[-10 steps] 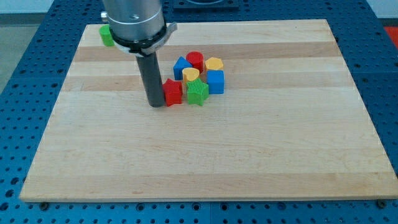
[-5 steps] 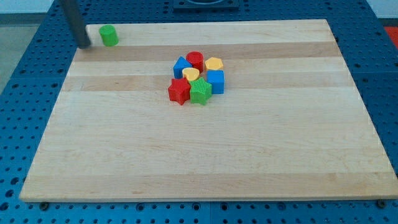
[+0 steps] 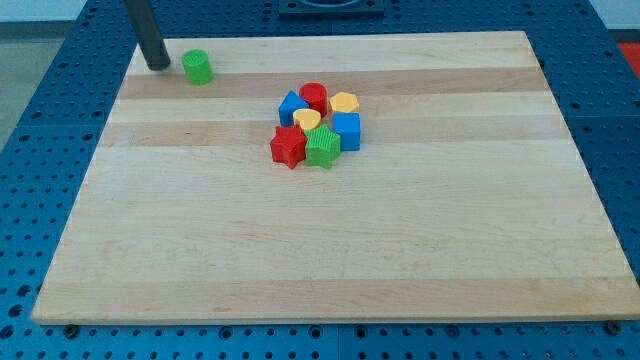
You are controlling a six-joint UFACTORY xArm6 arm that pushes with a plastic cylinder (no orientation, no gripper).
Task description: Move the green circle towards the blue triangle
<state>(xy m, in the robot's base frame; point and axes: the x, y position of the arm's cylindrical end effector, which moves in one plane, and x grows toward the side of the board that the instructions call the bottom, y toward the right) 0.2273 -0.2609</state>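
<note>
Blue perforated metal [image 3: 40,150] surrounds a pale wooden board [image 3: 330,250], whose whole near half, towards the view's bottom, lies bare.

Further up, about the middle of the board, seven small blocks sit packed together. Nearest are a red star-shaped block [image 3: 287,147] and a ribbed green star-shaped block [image 3: 322,147], touching side by side. Behind them come a yellow heart-shaped block [image 3: 308,121] and a blue cube [image 3: 346,130]. At the back of the cluster stand the blue triangle block [image 3: 291,106], a red cylinder [image 3: 314,96] and a yellow hexagonal block [image 3: 344,102].

Farthest off, near the view's top-left corner, the green circle, a short green cylinder [image 3: 198,67], stands alone, well apart from the cluster. My tip [image 3: 158,66] rests on the board just beside it on the view's left, a small gap showing between them. The rod ends plainly, with nothing that opens or holds.

As I judge it, the task has barely begun: the tip is on the correct side for pushing, but the green circle has nearly the full stretch to cover, rightward and a little downward in the view, before it nears the blue triangle block.
</note>
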